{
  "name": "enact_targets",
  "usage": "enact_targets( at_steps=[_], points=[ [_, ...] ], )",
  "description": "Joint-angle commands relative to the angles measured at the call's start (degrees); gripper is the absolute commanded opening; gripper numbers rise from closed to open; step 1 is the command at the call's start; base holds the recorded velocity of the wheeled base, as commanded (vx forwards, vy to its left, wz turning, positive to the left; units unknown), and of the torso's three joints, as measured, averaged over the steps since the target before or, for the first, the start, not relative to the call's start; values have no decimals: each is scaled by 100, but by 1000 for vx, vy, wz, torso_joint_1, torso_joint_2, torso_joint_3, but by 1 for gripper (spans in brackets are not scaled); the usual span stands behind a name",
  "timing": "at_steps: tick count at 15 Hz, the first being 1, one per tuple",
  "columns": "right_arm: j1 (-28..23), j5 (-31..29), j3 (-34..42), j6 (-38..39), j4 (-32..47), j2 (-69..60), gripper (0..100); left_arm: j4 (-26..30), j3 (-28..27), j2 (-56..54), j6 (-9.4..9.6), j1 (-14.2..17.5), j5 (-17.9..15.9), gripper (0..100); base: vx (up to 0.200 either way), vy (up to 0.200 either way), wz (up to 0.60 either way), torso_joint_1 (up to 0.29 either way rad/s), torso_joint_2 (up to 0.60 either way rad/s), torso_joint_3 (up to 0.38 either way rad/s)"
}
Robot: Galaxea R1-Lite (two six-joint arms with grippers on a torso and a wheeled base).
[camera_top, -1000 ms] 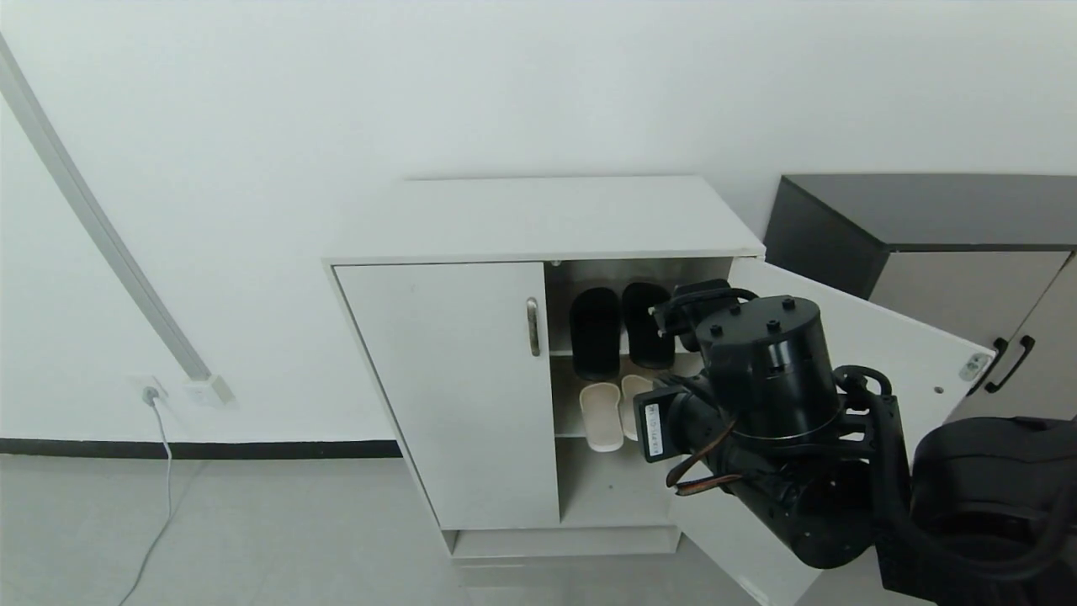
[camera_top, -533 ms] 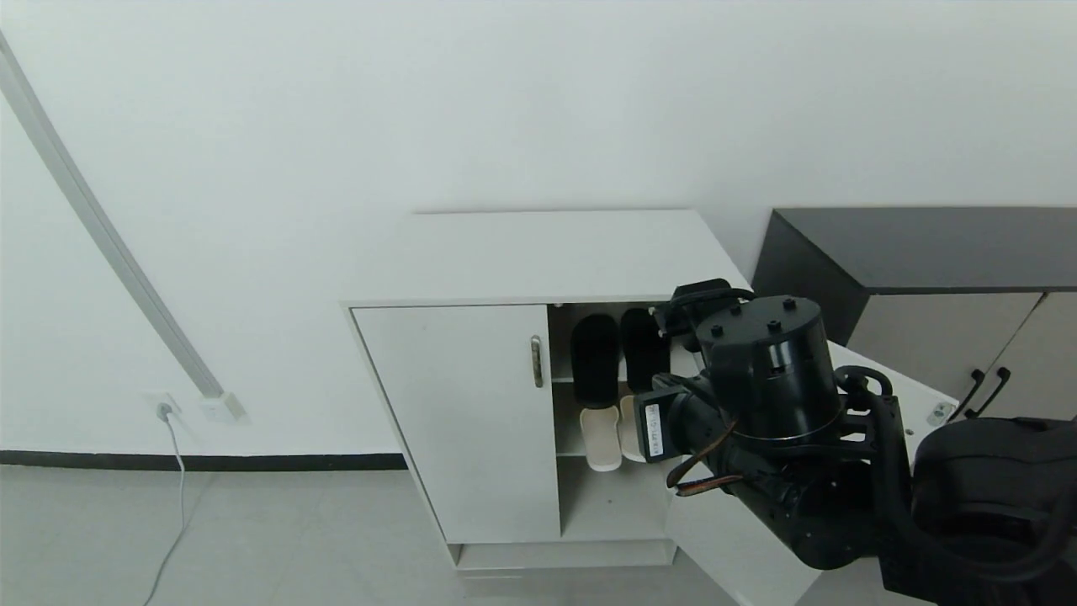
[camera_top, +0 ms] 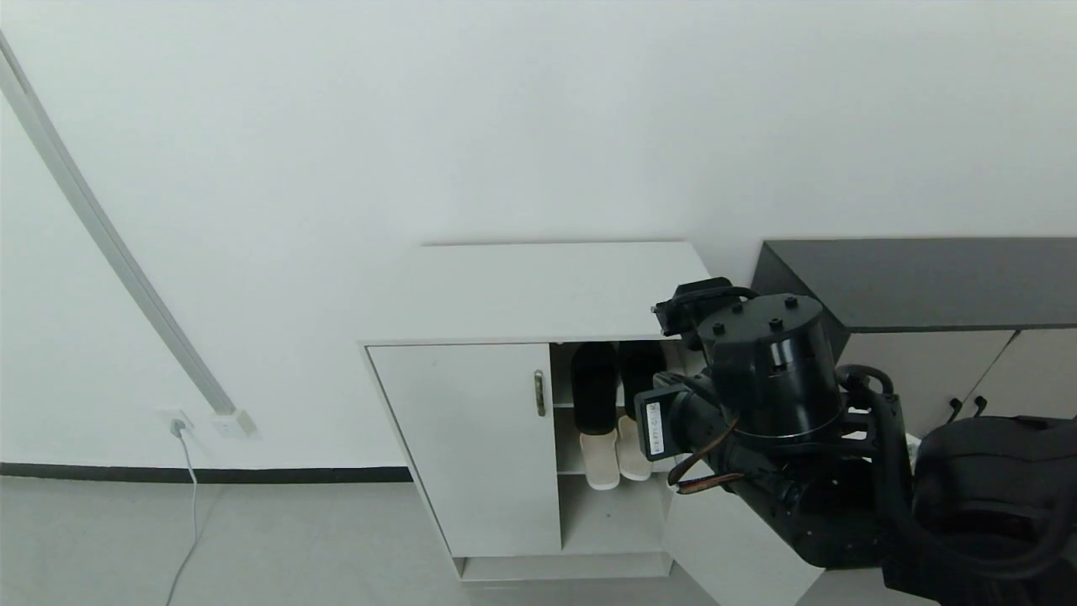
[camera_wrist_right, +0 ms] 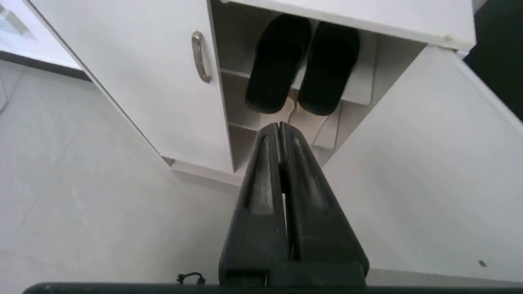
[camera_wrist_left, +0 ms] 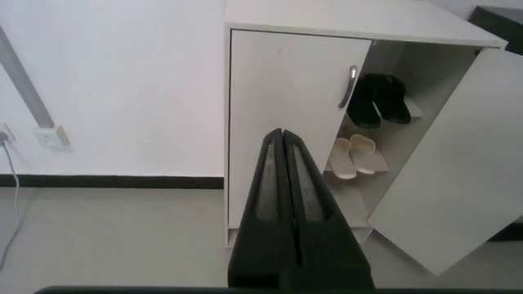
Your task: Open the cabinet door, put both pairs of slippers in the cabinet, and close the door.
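Note:
The white cabinet (camera_top: 538, 286) has its left door (camera_top: 471, 446) closed and its right door (camera_top: 740, 551) swung open. A black pair of slippers (camera_top: 594, 383) lies on the upper shelf and a cream pair of slippers (camera_top: 599, 463) on the shelf below. My right arm (camera_top: 766, 379) hangs in front of the open side. My right gripper (camera_wrist_right: 280, 126) is shut and empty, pointing at the black slippers (camera_wrist_right: 278, 61) from a short way off. My left gripper (camera_wrist_left: 282, 135) is shut and empty, farther back, facing the closed door (camera_wrist_left: 286, 90); beyond it lie the black slippers (camera_wrist_left: 380, 98) and cream slippers (camera_wrist_left: 355, 155).
A dark-topped cabinet (camera_top: 917, 282) stands right beside the white one on the right. A wall socket with a cable (camera_top: 177, 425) and a slanted grey conduit (camera_top: 101, 227) are on the wall at the left. Grey floor (camera_top: 252, 539) lies open in front.
The whole head view has shifted: the cabinet now sits lower and smaller in the picture. My right arm covers more of the open door. The slippers lie as before.

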Motion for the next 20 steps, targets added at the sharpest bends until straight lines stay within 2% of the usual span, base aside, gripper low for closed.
enact_targets(
  at_steps=[1, 7, 16, 20],
  points=[
    [-14, -1, 2, 1, -30, -7, 0, -1, 1, -1, -4, 0, 0, 0, 0, 0, 0, 188, -408, -212],
    [-32, 8, 81, -131, -144, 19, 0, -1, 1, -1, -4, 0, 0, 0, 0, 0, 0, 53, -122, -64],
    [-216, 17, 72, -131, -153, 63, 0, -1, 1, -1, 5, 0, 0, 0, 0, 0, -600, 4, 0, 2],
    [-374, 122, 89, -219, -434, 160, 0, -1, 1, -1, 5, 0, -8, 0, 0, 0, 0, 0, 0, 0]
  ],
)
